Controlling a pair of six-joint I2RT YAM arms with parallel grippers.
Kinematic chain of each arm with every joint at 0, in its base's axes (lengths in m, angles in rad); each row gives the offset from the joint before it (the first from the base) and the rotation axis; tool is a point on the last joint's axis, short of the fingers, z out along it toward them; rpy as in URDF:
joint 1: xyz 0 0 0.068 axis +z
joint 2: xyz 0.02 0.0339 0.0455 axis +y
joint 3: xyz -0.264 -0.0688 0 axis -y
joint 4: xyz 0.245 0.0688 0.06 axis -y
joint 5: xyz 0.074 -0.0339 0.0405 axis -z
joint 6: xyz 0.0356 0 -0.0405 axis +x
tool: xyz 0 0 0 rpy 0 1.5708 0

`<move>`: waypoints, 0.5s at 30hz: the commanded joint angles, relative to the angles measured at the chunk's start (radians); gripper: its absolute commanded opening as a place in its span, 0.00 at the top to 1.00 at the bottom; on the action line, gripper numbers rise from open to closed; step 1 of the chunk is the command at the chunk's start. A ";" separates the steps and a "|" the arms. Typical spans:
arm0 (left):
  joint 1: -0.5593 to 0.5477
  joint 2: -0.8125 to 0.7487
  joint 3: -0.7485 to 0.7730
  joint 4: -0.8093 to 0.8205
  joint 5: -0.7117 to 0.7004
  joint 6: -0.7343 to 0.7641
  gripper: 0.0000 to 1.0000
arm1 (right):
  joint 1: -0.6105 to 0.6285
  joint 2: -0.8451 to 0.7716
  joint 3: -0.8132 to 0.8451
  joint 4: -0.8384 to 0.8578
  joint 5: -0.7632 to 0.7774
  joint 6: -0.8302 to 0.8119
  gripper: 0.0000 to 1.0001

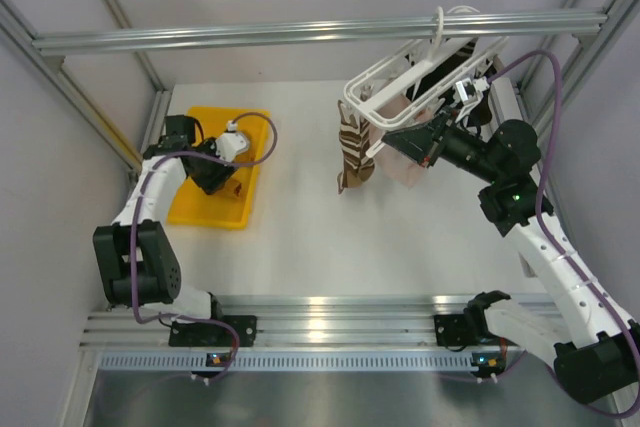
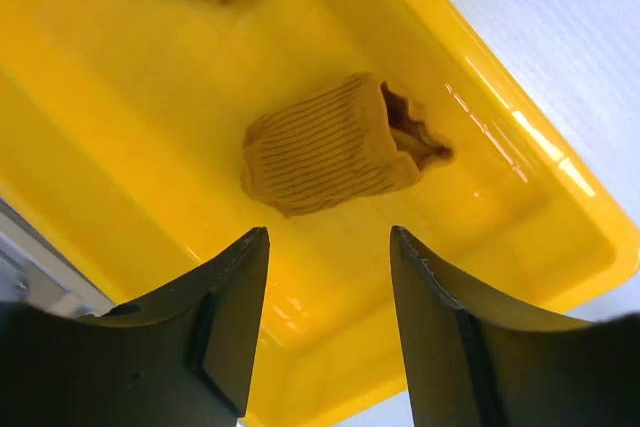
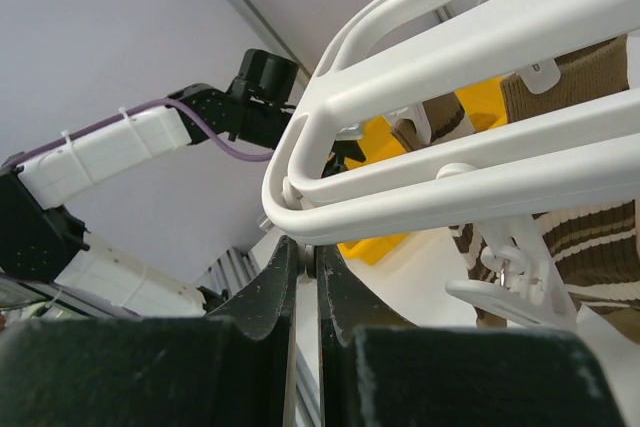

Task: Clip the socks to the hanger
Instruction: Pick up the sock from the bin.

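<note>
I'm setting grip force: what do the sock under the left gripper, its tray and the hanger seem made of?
The sock looks like soft ribbed knit fabric, matte mustard; the ribs and slumped folds show it. The tray is probably hard plastic, glossy yellow, with sharp light reflections on its floor. The hanger is likely moulded plastic, smooth white, with rounded, slightly shiny bars.

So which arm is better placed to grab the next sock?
Left: the left gripper, open, hovers over a mustard sock in the yellow tray; the right gripper is shut at the hanger.
</note>
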 commanded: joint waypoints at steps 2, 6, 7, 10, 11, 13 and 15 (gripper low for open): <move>0.066 0.005 0.062 -0.145 0.180 0.346 0.42 | -0.006 -0.017 0.021 0.034 -0.031 -0.010 1.00; 0.129 0.112 0.141 -0.292 0.327 0.654 0.39 | -0.006 -0.017 0.024 0.028 -0.031 -0.012 1.00; 0.135 0.129 0.149 -0.318 0.364 0.698 0.39 | -0.008 -0.015 0.026 0.026 -0.032 -0.015 1.00; 0.143 0.198 0.175 -0.303 0.413 0.769 0.39 | -0.008 -0.015 0.029 0.019 -0.031 -0.020 1.00; 0.145 0.214 0.192 -0.303 0.430 0.779 0.37 | -0.009 -0.014 0.030 0.014 -0.031 -0.021 1.00; 0.143 0.260 0.204 -0.308 0.459 0.792 0.29 | -0.009 -0.017 0.033 0.006 -0.029 -0.030 1.00; 0.137 0.284 0.200 -0.308 0.470 0.807 0.18 | -0.016 -0.017 0.038 -0.006 -0.028 -0.036 1.00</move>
